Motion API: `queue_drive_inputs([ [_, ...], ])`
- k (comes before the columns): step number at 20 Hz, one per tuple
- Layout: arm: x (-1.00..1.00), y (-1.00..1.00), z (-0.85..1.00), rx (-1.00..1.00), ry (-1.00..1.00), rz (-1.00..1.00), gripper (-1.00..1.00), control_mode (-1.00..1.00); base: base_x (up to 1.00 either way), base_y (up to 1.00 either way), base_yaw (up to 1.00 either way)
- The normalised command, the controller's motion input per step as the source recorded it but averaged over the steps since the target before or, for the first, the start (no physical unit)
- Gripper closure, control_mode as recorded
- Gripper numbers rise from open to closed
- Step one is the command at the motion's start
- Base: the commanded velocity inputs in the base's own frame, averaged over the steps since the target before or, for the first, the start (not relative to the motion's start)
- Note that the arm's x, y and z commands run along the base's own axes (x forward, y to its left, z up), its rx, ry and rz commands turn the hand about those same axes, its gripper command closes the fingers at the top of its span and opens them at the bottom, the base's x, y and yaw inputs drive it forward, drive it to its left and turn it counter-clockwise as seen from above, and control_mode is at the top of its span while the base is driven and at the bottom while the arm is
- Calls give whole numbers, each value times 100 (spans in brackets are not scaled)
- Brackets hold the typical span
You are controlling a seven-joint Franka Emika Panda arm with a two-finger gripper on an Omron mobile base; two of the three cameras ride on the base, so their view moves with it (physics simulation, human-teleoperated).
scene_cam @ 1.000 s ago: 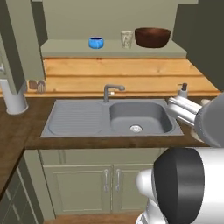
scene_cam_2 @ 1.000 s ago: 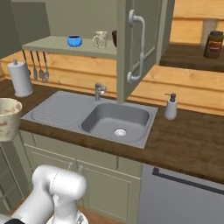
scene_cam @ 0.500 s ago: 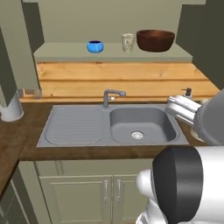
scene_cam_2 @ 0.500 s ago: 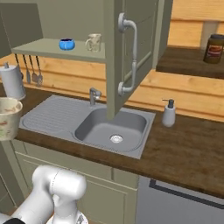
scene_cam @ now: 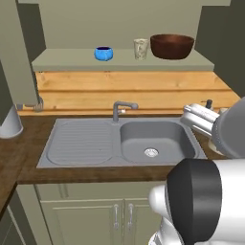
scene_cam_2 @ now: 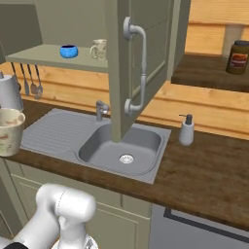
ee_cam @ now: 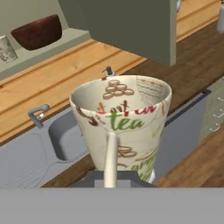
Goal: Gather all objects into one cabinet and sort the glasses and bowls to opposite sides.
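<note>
The change over the last second is in the cameras, not the things: both base views have slid as a whole, so the base is driving. In the left base view the paper roll at the left has dropped almost out of the picture. The sink [scene_cam: 158,139] and the cabinet [scene_cam: 72,60] now sit lower and look nearer. In the right base view the open door [scene_cam_2: 116,73] has slid left until it hangs over the sink.

On the shelf nothing has shifted. From left to right stand the blue bowl [scene_cam: 103,53], 1 glass [scene_cam: 140,48] and, just beside it, the brown bowl [scene_cam: 172,46].

The 2nd glass [ee_cam: 122,118] is off the bench [scene_cam_2: 204,170]. In the hand view the fingers [ee_cam: 114,177] are clenched on its handle, with its mouth upright. It also shows at the left edge of the right base view, level with the sink.

So 3 of the 4 objects are already in the cabinet, and this drive looks like the carry of the last one. Sorting is not done. The shelf glass stands between the 2 bowls, so 1 bowl must probably change sides, and the carried glass belongs beside its twin.
</note>
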Motion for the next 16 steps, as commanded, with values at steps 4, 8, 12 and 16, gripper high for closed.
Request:
queue_drive_inputs([
  [4,0,0,0,0,0,0,100,100,27,0,-1],
  [8,0,0,0,0,0,0,100,100,26,0,0],
  [12,0,0,0,0,0,0,100,100,35,0,0],
  [16,0,0,0,0,0,0,100,100,31,0,0],
])
